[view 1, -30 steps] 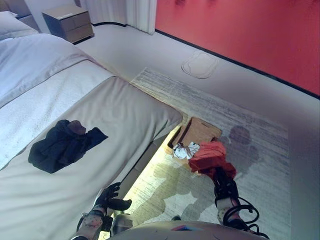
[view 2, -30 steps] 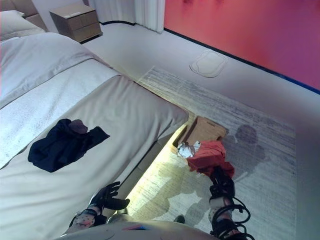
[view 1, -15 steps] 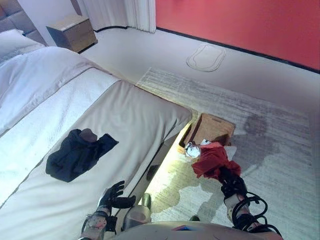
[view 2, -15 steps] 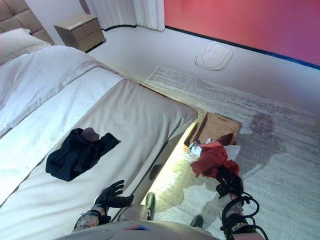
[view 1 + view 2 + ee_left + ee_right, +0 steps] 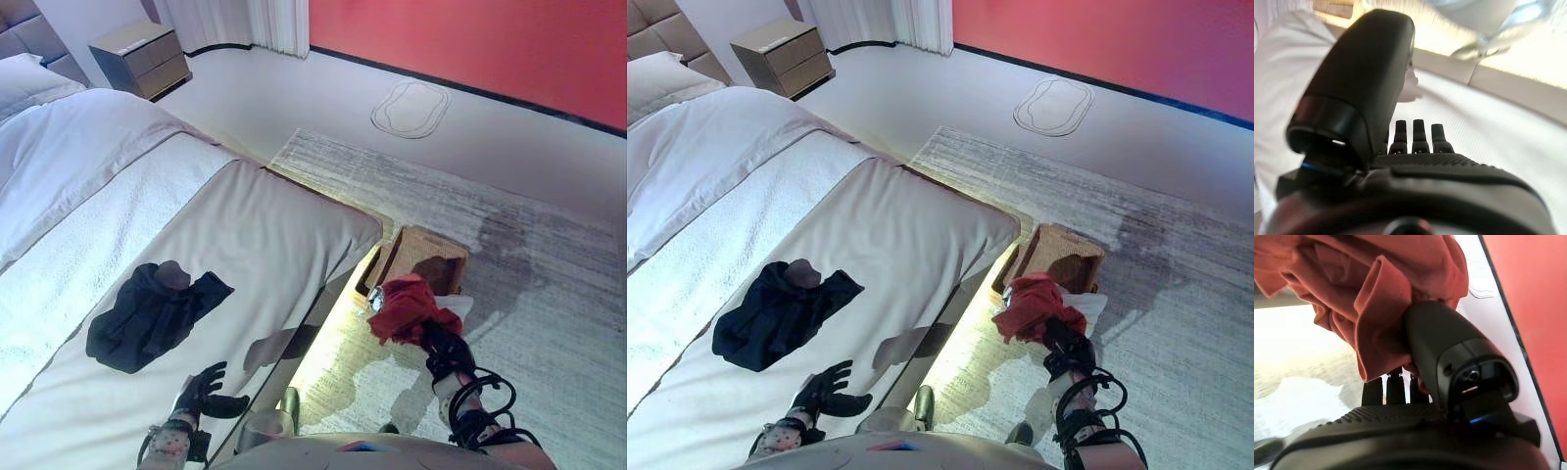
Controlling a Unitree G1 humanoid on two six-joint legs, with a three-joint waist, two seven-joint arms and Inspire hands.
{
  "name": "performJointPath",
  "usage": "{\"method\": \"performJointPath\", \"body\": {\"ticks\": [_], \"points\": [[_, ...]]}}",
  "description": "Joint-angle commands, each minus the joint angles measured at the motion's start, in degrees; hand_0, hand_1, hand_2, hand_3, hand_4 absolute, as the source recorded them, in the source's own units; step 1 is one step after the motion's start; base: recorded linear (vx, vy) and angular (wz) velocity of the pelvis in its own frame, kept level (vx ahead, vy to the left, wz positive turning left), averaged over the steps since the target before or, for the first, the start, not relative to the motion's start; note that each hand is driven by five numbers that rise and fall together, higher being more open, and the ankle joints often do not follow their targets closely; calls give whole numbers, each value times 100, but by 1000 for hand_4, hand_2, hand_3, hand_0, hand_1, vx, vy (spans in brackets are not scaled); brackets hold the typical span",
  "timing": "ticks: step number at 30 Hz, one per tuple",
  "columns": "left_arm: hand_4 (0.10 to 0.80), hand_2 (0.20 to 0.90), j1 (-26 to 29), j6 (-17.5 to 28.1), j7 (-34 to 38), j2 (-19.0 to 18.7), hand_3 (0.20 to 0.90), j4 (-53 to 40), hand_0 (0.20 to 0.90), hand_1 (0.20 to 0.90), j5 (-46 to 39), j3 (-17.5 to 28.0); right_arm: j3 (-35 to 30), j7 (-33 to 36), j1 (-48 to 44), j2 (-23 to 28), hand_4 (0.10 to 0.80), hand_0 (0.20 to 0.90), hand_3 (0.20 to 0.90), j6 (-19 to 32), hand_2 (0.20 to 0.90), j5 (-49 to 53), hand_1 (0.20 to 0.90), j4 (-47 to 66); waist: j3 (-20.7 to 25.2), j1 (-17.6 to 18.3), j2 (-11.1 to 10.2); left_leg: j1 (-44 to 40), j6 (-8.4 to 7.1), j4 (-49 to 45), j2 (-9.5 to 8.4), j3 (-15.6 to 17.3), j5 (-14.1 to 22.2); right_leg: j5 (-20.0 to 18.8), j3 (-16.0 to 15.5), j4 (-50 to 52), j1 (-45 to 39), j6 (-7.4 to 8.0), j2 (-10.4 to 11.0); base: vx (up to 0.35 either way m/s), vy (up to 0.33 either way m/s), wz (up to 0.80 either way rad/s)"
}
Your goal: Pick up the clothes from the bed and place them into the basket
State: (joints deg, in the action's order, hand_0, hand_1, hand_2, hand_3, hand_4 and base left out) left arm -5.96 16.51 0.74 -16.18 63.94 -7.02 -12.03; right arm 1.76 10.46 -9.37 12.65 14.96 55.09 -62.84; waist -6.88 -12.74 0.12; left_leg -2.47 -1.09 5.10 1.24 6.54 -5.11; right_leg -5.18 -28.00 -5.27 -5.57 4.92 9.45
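Note:
A dark navy garment (image 5: 152, 315) lies crumpled on the beige bed cover (image 5: 265, 225). My right hand (image 5: 441, 351) is shut on a red garment (image 5: 407, 309) and holds it above the floor, just in front of the wicker basket (image 5: 423, 257) that stands on the rug by the bed's corner. The right wrist view shows the red cloth (image 5: 1366, 298) bunched round my thumb and fingers. A white garment (image 5: 1095, 308) shows at the basket's near side. My left hand (image 5: 204, 396) is open and empty over the bed's near edge, short of the dark garment.
A grey striped rug (image 5: 509, 294) covers the floor right of the bed. A nightstand (image 5: 137, 57) stands at the far left by a white curtain. A red wall (image 5: 509, 49) runs along the back. An oval outline (image 5: 409, 106) marks the floor.
The camera has shifted. My right hand has lowered the red garment a little and brought it closer to the basket. My left hand stays open over the bed edge.

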Motion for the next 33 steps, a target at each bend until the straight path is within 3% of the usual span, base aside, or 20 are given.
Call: {"method": "performJointPath", "body": {"ticks": [1,17,33], "points": [[800,900,213,384,76,-37,900,204,900,900,175,-319,-380,17,-561,531,100,300,200,375,300,-12,300,379,129,-296,209,426,-251,-133,31,-130,108,507,-43,491,-123,83,19,126,24,22],[800,900,28,638,-158,-210,900,265,900,900,81,-326,-764,620,-1452,1382,100,300,200,370,300,-210,300,325,64,-549,474,641,-353,-160,-127,-477,16,671,-327,576,-175,15,78,47,2,12],[800,900,-40,727,-161,-131,900,377,900,900,-42,-474,-1022,1197,-1785,1948,100,300,200,174,300,-493,300,81,54,-523,654,683,-432,-284,-170,-505,26,776,-374,616,-290,-12,144,31,9,1]]}}
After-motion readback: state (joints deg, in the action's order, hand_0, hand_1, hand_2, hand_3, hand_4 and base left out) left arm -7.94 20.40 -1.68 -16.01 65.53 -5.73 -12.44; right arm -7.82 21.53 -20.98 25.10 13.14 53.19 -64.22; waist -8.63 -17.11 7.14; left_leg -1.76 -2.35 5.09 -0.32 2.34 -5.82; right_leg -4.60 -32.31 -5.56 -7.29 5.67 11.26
